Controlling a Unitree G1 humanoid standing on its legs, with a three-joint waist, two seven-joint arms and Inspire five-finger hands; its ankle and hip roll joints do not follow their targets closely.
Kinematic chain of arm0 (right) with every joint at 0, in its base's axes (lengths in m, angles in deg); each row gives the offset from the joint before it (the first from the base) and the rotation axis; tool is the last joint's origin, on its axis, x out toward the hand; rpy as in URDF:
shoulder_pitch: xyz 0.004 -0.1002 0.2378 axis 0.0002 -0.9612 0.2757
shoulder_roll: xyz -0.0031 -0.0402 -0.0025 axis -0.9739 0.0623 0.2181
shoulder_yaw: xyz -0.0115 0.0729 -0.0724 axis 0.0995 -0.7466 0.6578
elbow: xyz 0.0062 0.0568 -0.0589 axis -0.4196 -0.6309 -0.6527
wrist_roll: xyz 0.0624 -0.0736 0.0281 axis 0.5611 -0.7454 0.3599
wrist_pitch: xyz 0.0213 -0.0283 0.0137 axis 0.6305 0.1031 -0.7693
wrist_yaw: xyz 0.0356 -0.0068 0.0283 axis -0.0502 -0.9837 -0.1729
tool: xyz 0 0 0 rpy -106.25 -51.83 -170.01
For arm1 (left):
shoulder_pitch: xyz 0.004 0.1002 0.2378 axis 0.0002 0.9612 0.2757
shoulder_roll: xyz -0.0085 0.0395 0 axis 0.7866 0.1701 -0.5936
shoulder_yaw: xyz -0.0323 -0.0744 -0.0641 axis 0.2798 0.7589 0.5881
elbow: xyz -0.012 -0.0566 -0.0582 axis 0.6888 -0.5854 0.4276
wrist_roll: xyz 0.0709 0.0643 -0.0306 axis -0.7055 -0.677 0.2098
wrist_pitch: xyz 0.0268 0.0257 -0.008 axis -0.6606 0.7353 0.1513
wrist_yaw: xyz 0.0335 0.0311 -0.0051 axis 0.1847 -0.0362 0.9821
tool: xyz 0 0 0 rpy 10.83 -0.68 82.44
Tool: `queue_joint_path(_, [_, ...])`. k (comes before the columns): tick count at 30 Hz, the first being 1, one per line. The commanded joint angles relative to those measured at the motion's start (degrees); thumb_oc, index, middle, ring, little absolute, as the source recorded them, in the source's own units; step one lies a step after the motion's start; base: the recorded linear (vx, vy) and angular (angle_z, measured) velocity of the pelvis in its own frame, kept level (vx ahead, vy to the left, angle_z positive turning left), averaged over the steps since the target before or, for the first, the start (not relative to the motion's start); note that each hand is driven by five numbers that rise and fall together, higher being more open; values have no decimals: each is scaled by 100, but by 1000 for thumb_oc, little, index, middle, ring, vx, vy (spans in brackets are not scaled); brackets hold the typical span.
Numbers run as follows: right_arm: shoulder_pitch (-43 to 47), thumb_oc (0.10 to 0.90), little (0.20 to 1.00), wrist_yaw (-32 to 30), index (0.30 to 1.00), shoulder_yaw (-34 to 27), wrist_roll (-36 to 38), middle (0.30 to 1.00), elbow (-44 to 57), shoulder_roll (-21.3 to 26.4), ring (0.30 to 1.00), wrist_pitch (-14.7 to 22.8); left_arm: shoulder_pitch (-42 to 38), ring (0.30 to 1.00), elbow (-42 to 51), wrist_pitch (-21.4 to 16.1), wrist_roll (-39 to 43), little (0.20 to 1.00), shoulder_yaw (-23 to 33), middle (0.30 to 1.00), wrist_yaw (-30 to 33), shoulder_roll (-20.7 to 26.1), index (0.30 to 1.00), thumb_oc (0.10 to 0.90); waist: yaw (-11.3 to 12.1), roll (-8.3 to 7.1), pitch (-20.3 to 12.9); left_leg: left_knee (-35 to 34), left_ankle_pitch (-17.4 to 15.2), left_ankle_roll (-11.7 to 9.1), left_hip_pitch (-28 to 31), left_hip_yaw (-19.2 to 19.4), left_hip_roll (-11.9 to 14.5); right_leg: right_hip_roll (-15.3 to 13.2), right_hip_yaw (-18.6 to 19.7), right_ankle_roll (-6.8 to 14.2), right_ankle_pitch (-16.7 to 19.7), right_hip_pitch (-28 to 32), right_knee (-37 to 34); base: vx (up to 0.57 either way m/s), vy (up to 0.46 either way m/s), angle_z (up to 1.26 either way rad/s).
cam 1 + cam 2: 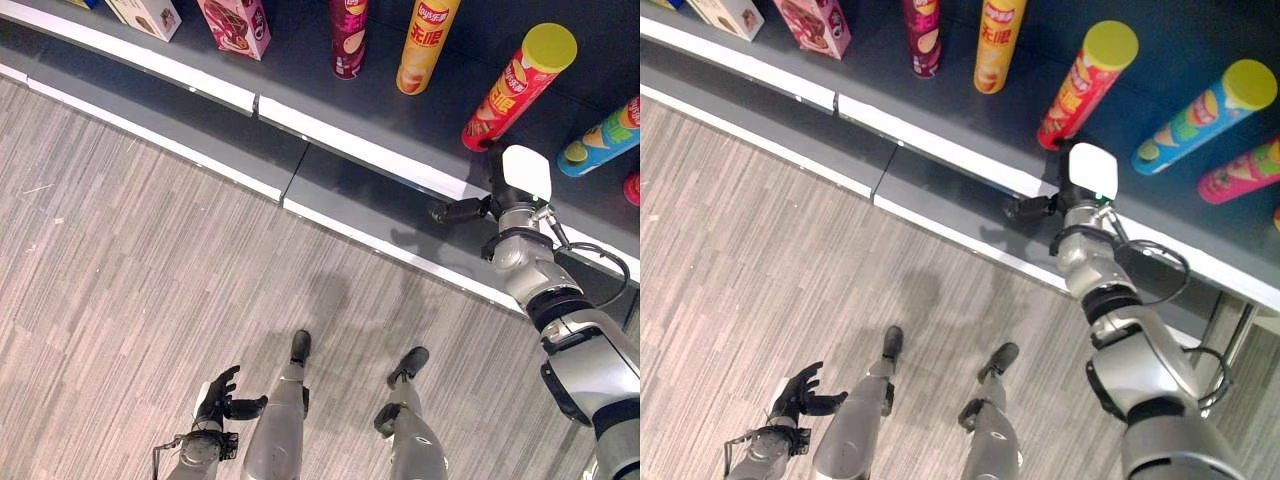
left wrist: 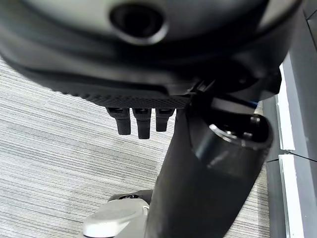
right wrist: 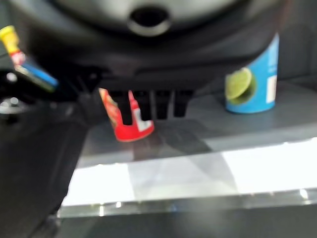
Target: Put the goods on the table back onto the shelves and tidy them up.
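A red chip can with a yellow lid [image 1: 517,88] stands on the dark shelf [image 1: 300,70]. My right hand [image 1: 503,198] reaches over the shelf's white front edge [image 1: 370,152], just in front of that can's base. Its thumb sticks out sideways and nothing is in it. In the right wrist view its fingers [image 3: 148,106] are straight, with the red can [image 3: 130,125] just past them. My left hand [image 1: 214,398] hangs low over the floor, fingers relaxed and holding nothing.
Along the shelf stand a yellow can [image 1: 427,45], a magenta can [image 1: 348,38], a blue can with a lime picture [image 1: 600,140], a pink box [image 1: 235,25] and a white box [image 1: 145,15]. A lower shelf board [image 1: 340,190] juts out over the grey wood floor [image 1: 120,250].
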Motion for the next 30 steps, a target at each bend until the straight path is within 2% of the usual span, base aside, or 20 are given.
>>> queue_joint_path(1, [957,800,900,-466,900,409,63,900,-56,669,900,112,372,900,215,-180,146,900,-275,900,95,243,900,800,241,268,-97,-1263,352,42,551,-753,105,-194,376,715,-1284,336,1299,0,0,0])
queue_joint_path(12, [1026,800,900,-443,900,469,105,900,-222,631,900,104,371,900,246,-190,187,900,-287,900,113,244,900,800,243,280,-98,-1263,342,66,554,-785,81,-194,445,713,-1281,308,1310,0,0,0])
queue_joint_path(19, [769,800,900,-424,900,386,59,900,163,615,900,88,338,900,173,-153,185,900,-239,900,107,183,900,800,161,186,-124,-1263,309,72,614,-729,76,-173,504,712,-1255,360,1246,0,0,0])
queue_joint_path(22, [125,800,900,-367,900,147,-204,900,1045,526,900,64,301,900,50,-83,111,900,-102,900,102,108,900,800,11,-1,-206,-1255,245,57,722,-633,105,-131,542,731,-1185,486,1100,-5,3,-5])
queue_joint_path(23, [-281,800,900,-327,900,-44,-271,900,1416,412,900,79,271,900,-11,-50,50,900,-58,900,102,85,900,800,-64,-109,-266,-1242,217,42,784,-566,122,-102,553,739,-1145,567,1002,0,-3,-14])
queue_joint_path(28, [-1221,800,900,-187,900,-386,-370,900,2179,43,900,169,234,900,-127,36,-96,900,84,900,73,39,900,800,-232,-298,-418,-1233,169,42,913,-448,149,-74,606,763,-1051,711,830,5,-5,-16])
queue_joint_path(30, [-2060,800,900,-13,900,-681,-381,900,2605,-237,900,256,236,900,-227,108,-241,900,269,900,48,47,900,800,-383,-421,-562,-1243,104,56,1091,-321,174,-47,669,780,-1012,854,735,47,-6,-25])
